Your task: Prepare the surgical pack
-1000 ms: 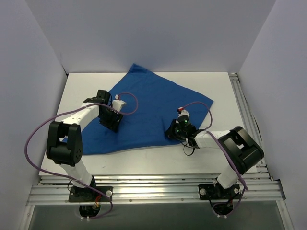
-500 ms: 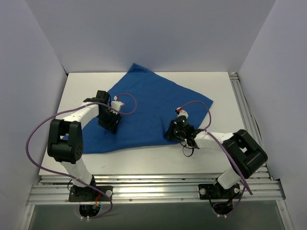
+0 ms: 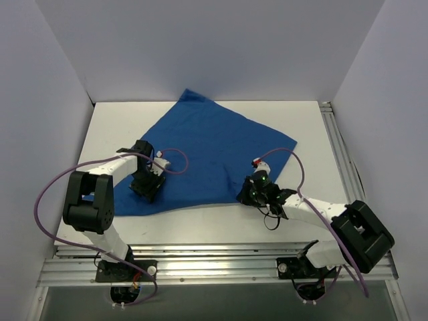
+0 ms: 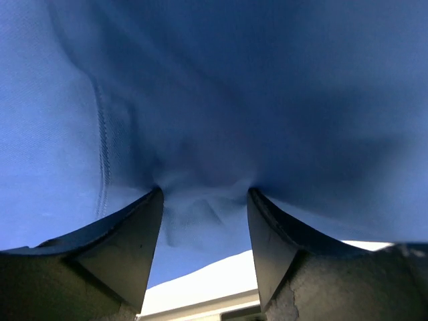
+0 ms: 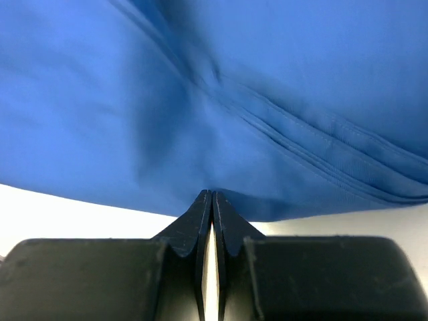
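A large royal-blue drape lies spread over the white table; nothing else of the pack shows. My left gripper is on the drape's front left part. Its jaws stand open, the tips pressed down into the cloth, which puckers between them at the left gripper. My right gripper is at the drape's front edge. In its wrist view the right gripper is shut, its tips pinching the edge of the cloth, with bare white table showing on both sides.
Grey walls close in the table at the left, back and right. Aluminium rails run along the right side and across the near edge, where both arm bases stand. Purple cables loop off both arms.
Both grippers have moved towards the near edge. The left one slid down the drape's left part; the right one drew back at the front edge and its elbow swung right.
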`<state>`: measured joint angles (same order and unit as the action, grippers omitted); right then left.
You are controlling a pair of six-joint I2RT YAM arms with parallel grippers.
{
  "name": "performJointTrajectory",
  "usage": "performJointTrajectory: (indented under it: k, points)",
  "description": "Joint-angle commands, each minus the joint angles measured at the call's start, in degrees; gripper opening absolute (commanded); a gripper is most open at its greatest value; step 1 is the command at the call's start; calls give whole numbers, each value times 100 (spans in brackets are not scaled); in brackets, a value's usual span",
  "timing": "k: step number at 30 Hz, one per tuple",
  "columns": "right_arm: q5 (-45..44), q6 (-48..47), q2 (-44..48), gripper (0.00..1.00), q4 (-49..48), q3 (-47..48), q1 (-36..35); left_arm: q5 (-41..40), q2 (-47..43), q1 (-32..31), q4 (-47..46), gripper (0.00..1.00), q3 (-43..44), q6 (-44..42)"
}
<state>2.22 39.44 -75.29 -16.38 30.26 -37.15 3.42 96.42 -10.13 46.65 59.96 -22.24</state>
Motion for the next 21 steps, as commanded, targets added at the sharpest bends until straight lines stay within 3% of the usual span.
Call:
performJointTrajectory:
  k: [1,4,7,10,14,17,18,21]
  points:
    - [331,283,-398,0,-530,-397,154,-289,437,20,-437,63,-46,-53]
    - [525,257,-627,0,-717,-503,357,-289,535,29,-526,63,6,-17]
    - [499,47,-514,0,-297,-259,506,-176,308,29,-429,63,94,-78]
    - [420,-252,-110,0,371,215,612,62,-131,72,-175,64,191,-123]
    - [604,-507,679,0,952,690,1286,641,-755,318,317,65,629,-123]
    - [657,-823,1006,15,1356,1033,1771,923,-1221,871,441,71,823,-26]
    - [640,-920,1033,30,1522,1113,2146,897,-1396,1281,398,73,867,0]
    - [937,-1210,911,52,1516,1306,3086,617,-1556,1837,301,79,868,88]
